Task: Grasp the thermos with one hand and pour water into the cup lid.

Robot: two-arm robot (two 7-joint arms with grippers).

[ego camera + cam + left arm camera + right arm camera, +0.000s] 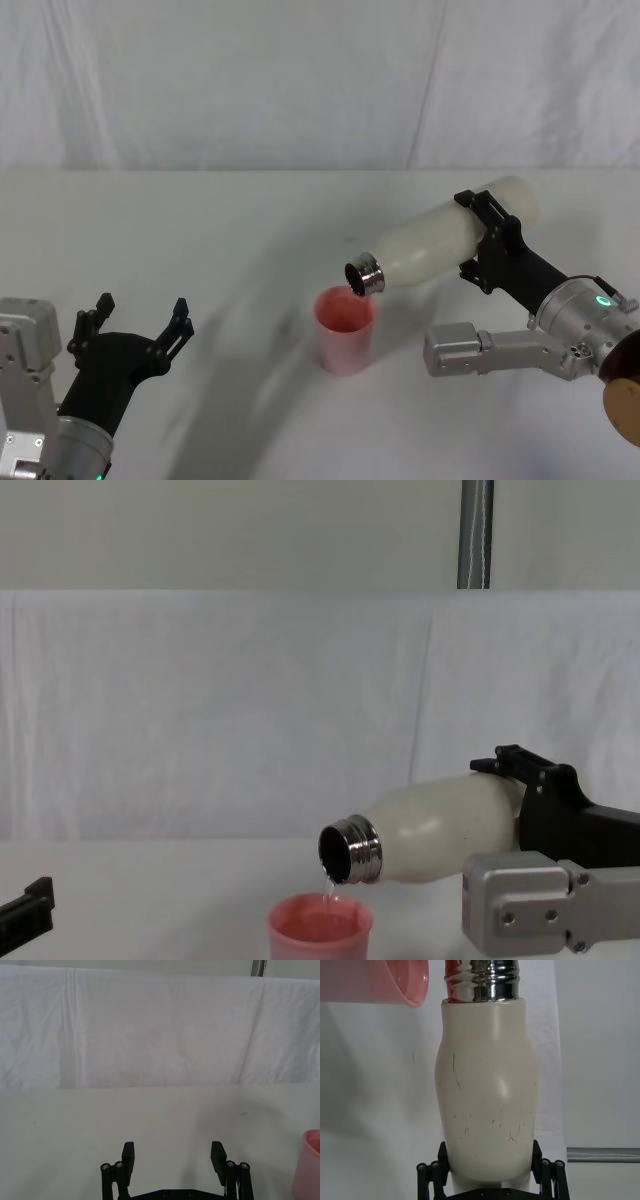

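The right gripper [492, 238] is clamped around the matte cream thermos [440, 243], held nearly level above the white table [200, 230] at centre right. Its shiny threaded steel neck [352, 851] dips left over the round salmon-pink cup lid, a thin trickle falling in. The left gripper [142, 318] rests near left, fingers apart.

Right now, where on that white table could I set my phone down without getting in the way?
The far table along the white backdrop is bare, as is the stretch between the open left end effector and the cup lid. It is crowded at centre-right: the right end effector holds the tilted thermos over the cup lid, water trickling.
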